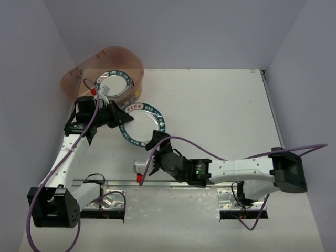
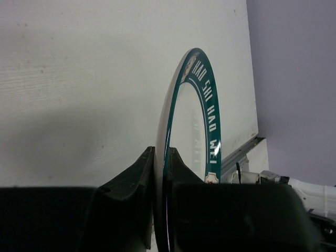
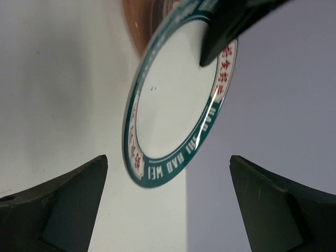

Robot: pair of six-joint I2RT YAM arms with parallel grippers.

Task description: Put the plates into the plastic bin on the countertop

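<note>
Beside translucent rounded bin (image 1: 79, 73) | glossy round teal-rimmed plate (image 1: 142, 123) | matte countertop (image 1: 220, 115)

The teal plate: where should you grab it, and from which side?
Probably take the plate by its rim, from the left, with a jaw on each face. It is thin and flat, so only its edge fits between the jaws. The left tool pinches it that way.
</note>
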